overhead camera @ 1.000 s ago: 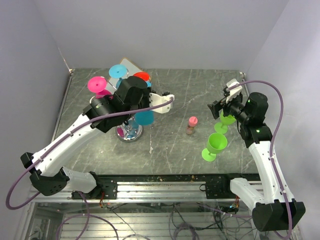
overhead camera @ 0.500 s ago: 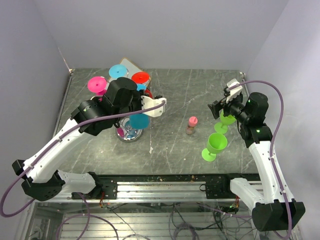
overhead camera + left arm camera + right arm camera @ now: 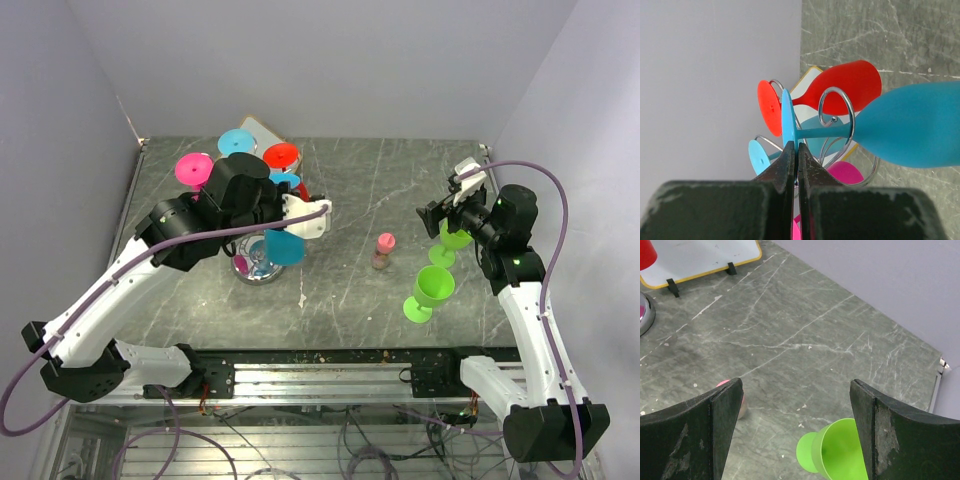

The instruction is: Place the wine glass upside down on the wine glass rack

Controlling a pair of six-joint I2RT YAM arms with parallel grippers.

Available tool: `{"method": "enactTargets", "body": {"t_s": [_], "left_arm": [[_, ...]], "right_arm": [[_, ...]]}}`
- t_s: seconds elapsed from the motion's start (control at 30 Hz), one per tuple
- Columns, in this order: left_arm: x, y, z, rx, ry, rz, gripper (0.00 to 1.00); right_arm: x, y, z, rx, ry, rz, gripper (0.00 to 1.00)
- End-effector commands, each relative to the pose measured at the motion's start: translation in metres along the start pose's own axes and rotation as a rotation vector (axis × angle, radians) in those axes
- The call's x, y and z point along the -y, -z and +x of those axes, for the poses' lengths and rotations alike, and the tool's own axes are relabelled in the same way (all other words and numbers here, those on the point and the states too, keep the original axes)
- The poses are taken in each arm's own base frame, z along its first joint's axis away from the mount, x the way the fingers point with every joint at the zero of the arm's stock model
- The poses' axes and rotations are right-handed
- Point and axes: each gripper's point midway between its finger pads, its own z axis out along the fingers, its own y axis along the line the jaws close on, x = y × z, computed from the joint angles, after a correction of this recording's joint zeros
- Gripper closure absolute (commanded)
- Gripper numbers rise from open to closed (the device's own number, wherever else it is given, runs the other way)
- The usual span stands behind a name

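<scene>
My left gripper (image 3: 796, 146) is shut on the rim of a blue wine glass's round foot (image 3: 788, 117). The glass's stem crosses a curled hook arm (image 3: 852, 112) of the silver wine glass rack, and its bowl (image 3: 912, 127) hangs down toward me. In the top view the blue bowl (image 3: 285, 247) hangs tilted beside the rack's shiny disc base (image 3: 250, 268), under my left gripper (image 3: 283, 198). My right gripper (image 3: 795, 390) stands open and holds nothing, above a green wine glass (image 3: 835, 452).
Red (image 3: 850, 82), pink (image 3: 845, 172) and light blue (image 3: 758, 156) glasses hang on the rack. A white-faced board (image 3: 258, 128) leans behind it. Two green glasses (image 3: 432, 290) (image 3: 452, 238) and a small pink-capped bottle (image 3: 384, 250) stand at the right.
My left arm has moved only slightly with the blue glass, turning it a little. The right arm has not moved.
</scene>
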Motion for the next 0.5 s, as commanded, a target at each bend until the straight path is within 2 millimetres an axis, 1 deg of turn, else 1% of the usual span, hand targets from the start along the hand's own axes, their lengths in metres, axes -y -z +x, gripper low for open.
{"method": "enactTargets", "body": {"t_s": [0.0,0.13,0.47], "left_arm": [[-0.011,0.012,-0.014,0.078,0.035,-0.018,0.93],[-0.011,0.009,-0.015,0.082,0.038,-0.017,0.93],[-0.015,-0.006,-0.018,0.076,0.089,-0.054,0.93]], "right_arm": [[0.002,0.000,-0.003,0.015,0.012,-0.001,0.12],[0.001,0.000,-0.002,0.014,0.010,-0.006,0.12],[0.001,0.001,-0.004,0.015,0.009,-0.006,0.12]]}}
